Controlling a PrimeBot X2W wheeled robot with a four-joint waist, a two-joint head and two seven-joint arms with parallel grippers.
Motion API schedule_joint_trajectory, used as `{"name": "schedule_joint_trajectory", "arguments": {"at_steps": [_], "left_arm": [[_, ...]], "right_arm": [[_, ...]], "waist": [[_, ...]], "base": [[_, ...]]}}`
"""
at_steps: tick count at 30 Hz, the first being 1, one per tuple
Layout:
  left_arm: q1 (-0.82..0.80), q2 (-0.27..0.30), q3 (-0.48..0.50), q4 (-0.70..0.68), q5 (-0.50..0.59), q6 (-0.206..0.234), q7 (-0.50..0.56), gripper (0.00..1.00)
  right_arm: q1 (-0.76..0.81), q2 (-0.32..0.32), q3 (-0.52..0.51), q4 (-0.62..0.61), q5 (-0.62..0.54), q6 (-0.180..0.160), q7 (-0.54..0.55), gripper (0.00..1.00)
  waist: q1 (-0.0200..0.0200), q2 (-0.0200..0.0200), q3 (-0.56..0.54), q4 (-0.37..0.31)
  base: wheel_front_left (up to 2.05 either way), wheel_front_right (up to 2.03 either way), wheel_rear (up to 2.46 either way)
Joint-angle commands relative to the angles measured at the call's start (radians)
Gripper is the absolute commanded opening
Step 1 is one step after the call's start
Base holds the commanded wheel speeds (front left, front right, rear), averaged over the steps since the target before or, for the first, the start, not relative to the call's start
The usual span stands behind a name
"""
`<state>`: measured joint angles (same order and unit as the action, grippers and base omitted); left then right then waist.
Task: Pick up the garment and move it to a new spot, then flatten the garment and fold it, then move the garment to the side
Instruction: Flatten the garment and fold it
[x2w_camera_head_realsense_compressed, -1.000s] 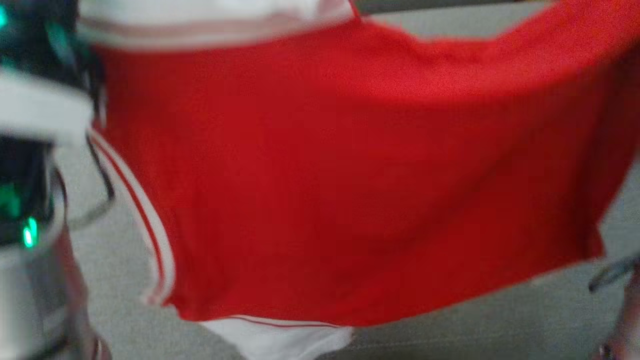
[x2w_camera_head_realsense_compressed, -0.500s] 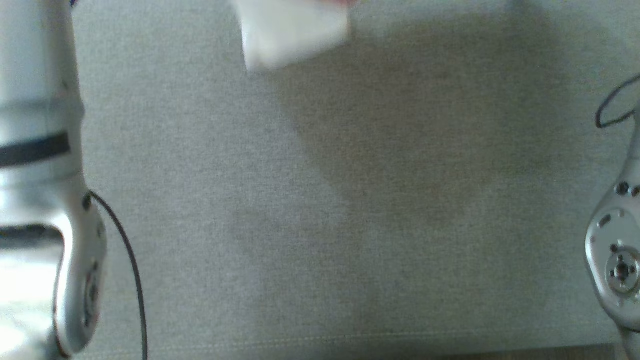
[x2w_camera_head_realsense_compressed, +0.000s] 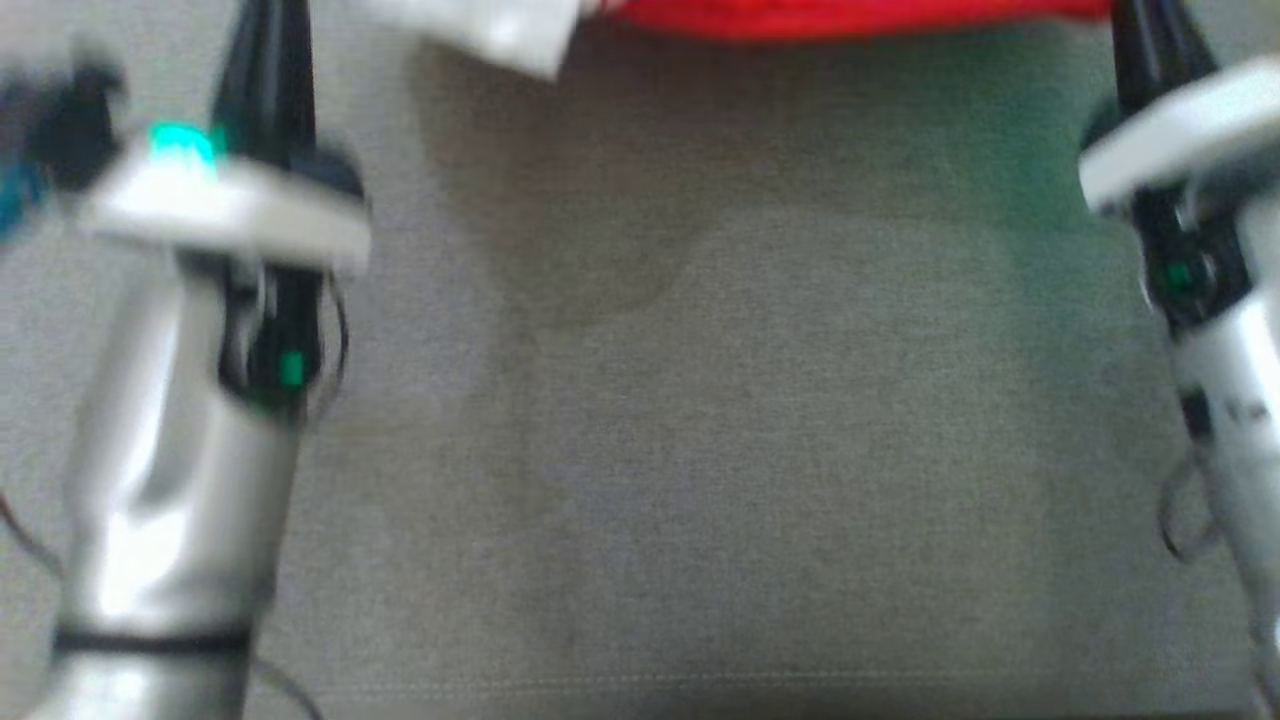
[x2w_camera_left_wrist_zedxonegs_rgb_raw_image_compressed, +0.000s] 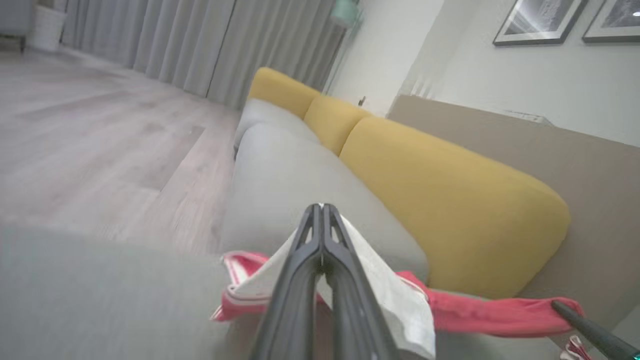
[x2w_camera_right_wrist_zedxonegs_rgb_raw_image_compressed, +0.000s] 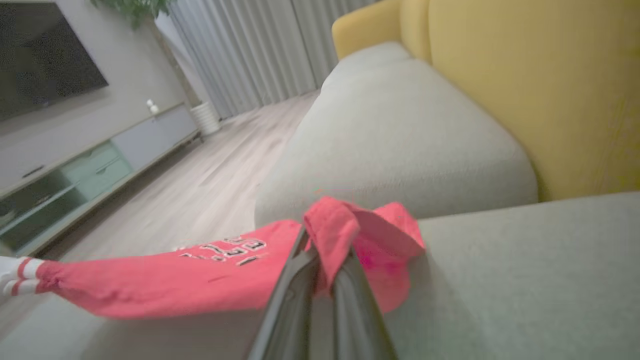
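The red jersey (x2w_camera_right_wrist_zedxonegs_rgb_raw_image_compressed: 165, 280) hung stretched low over the grey sofa seat (x2w_camera_head_realsense_compressed: 700, 420); we could not tell whether it touched. Our left end effector (x2w_camera_left_wrist_zedxonegs_rgb_raw_image_compressed: 321, 220) was pressed together on its white-trimmed corner, and our right end effector (x2w_camera_right_wrist_zedxonegs_rgb_raw_image_compressed: 320, 267) pinched a red fold. We judged both pinches shallow: an uneven pull could free a corner and bunch the cloth on the seat. Yellow back cushions (x2w_camera_left_wrist_zedxonegs_rgb_raw_image_compressed: 440, 200) rose behind the seat, with wooden floor (x2w_camera_left_wrist_zedxonegs_rgb_raw_image_compressed: 100, 135) and grey curtains (x2w_camera_left_wrist_zedxonegs_rgb_raw_image_compressed: 175, 45) beyond it.
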<state>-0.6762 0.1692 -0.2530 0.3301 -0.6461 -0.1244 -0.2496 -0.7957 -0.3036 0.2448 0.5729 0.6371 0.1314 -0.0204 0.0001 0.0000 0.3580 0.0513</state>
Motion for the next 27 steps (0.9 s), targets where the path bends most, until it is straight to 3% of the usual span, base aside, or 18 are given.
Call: {"name": "schedule_joint_trajectory", "arguments": {"at_steps": [1, 9, 15, 20, 27], "left_arm": [[0.031, 0.042, 0.041, -0.074, -0.018, -0.006, -0.011, 0.00], [0.506, 0.008, 0.054, -0.369, -0.084, 0.048, -0.005, 0.00], [0.756, -0.008, -0.020, -0.553, -0.064, 0.123, 0.044, 0.00], [0.861, -0.011, -0.065, -0.648, -0.061, 0.157, 0.084, 0.00], [0.848, 0.032, -0.048, -0.746, -0.059, 0.190, 0.158, 0.00]], "right_arm": [[0.025, -0.035, 0.031, -0.064, 0.030, -0.001, 0.009, 0.00], [0.337, -0.255, 0.107, -0.245, 0.174, -0.001, 0.053, 0.00], [0.588, -0.347, 0.013, -0.371, 0.148, -0.001, 0.127, 0.00], [0.769, -0.313, -0.109, -0.494, 0.116, -0.001, 0.191, 0.00], [0.865, -0.118, -0.292, -0.656, -0.005, -0.001, 0.331, 0.00]], "waist": [[-0.0001, 0.0000, -0.010, 0.015], [-0.0001, 0.0000, -0.102, 0.066], [-0.0001, 0.0000, -0.140, 0.097], [-0.0001, 0.0000, -0.134, 0.096], [-0.0001, 0.0000, -0.083, 0.054]], "base": [[0.00, 0.00, 0.00], [0.00, 0.00, 0.00], [0.00, 0.00, 0.00], [0.00, 0.00, 0.00], [0.00, 0.00, 0.00]]}}
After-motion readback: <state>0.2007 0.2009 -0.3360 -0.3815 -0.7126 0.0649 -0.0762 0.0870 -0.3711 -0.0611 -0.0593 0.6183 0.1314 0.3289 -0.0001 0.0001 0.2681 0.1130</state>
